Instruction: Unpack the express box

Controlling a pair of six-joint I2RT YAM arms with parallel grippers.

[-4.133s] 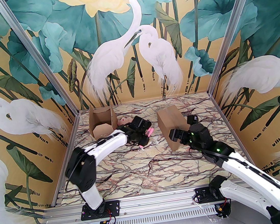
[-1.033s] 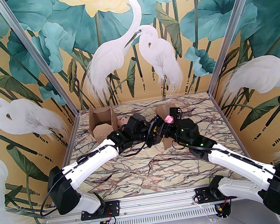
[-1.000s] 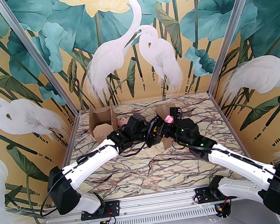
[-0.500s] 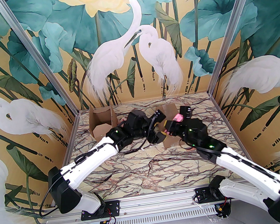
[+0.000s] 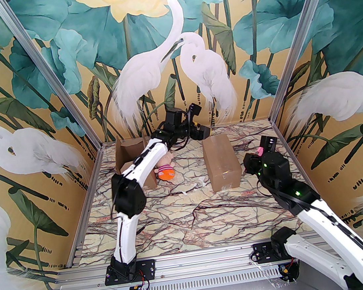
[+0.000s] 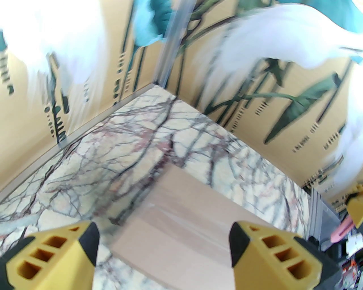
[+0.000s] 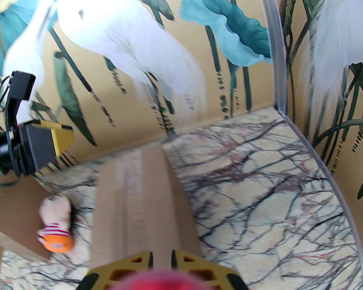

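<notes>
- Box [image 5: 221,163] lies sealed, centre-right; we judge tape cutting is in hand.
- Right gripper [image 7: 162,259], at its 3 o'clock, pinches pink tool [image 5: 260,152].
- Left gripper [image 6: 163,243] wide, empty, at 12 o'clock.
- Next: we line tool on tape seam [image 7: 132,181].

At 6 o'clock in my right wrist view, a pink thing [image 7: 167,280] is a smear cropped by the bottom edge; I cannot tell what it is. My right fingers [image 7: 224,273] are cropped there too. The doll [image 7: 55,223] at 8 o'clock is blurred. From above, my left arm [image 5: 144,166] covers part of the doll and the open carton [image 5: 128,150]. The sealed box [image 6: 181,215] blurs off my left wrist view's bottom edge.
</notes>
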